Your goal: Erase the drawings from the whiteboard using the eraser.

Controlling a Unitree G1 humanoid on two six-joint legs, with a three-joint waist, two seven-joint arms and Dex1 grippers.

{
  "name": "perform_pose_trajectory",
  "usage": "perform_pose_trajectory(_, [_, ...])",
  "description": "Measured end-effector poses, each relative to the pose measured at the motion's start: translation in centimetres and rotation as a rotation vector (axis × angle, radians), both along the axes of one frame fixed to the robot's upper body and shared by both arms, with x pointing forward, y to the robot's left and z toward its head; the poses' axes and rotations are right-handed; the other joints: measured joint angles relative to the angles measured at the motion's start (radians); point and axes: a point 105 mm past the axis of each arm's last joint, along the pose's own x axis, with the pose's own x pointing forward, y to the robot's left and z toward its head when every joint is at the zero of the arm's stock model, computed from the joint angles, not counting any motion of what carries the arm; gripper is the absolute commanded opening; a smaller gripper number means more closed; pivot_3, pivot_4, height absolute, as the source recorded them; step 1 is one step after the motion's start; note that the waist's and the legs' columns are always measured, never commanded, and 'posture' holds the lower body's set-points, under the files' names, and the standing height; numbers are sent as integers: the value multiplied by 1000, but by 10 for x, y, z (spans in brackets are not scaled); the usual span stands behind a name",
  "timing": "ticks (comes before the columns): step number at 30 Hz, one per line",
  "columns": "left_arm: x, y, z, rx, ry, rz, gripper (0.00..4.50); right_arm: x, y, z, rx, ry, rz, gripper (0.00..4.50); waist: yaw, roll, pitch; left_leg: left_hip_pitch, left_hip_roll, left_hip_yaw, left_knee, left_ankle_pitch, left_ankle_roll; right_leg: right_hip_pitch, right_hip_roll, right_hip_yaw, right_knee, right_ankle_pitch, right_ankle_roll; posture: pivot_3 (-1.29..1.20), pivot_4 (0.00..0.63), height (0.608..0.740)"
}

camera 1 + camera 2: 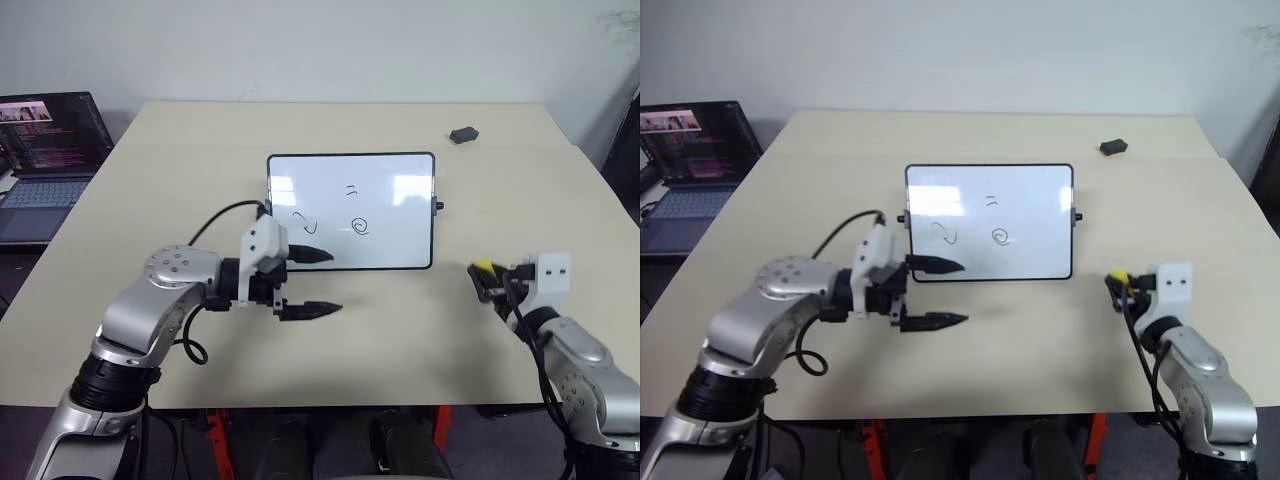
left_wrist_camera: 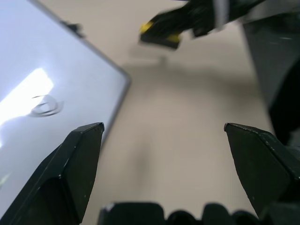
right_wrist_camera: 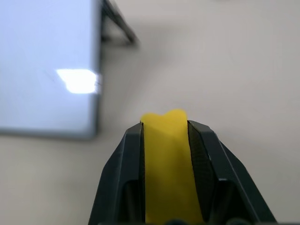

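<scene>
The eraser (image 3: 166, 164) sits clamped between the two black fingers of the right pincer (image 1: 487, 277), which is closed on it; its yellow end projects just past the fingertips. This pincer is held above the surface (image 1: 400, 340), off the near right corner of the whiteboard (image 1: 400, 200) and apart from it, with bare surface between them. The left pincer (image 1: 315, 283) stands open and holds nothing, one finger over the board's near left edge, the other over the surface just in front of it. The whiteboard lies flat at mid-surface, long side facing the robot, with free room on all sides. The drawings (image 1: 359, 226) remain on it: a spiral toward the centre, two short dashes behind it, a curly squiggle to the left. The eraser shows as a yellow oblong block. A small dark grey lump (image 1: 463, 134) lies near the far right edge, well apart from the board. An open laptop (image 1: 45, 160) stands beyond the left edge.
</scene>
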Motion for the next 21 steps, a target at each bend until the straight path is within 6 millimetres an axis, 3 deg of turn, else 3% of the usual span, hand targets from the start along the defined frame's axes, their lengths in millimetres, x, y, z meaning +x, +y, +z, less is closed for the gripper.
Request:
perform_pose_trajectory(2, [9,6,-3,18,-9,93,4500,4,19,25,-58,-103,74,976,1,0,0,0,0,0,1,0,0,0,0,0,0,0,0,0,150,740])
perform_pose_trajectory(4, [18,11,-6,18,-7,175,4500,9,37,37,-95,-166,130,976,2,0,0,-1,0,-1,3,0,0,0,0,-1,0,0,0,0,150,740])
perform_pose_trajectory(10, [35,25,-2,-13,-18,363,4500,42,91,60,-147,-303,234,976,0,0,0,-2,0,0,6,0,0,0,0,0,1,0,0,0,150,740])
perform_pose_trajectory(16, [42,37,-1,4,-14,465,4500,78,140,67,-255,-379,288,976,1,0,0,-2,0,0,6,0,0,-1,-1,-1,1,1,-1,0,150,740])
perform_pose_trajectory(21, [42,48,-1,47,-17,498,4500,108,151,60,-312,-349,243,976,3,0,0,-3,-1,0,6,0,0,-1,-2,-1,1,1,-1,0,150,740])
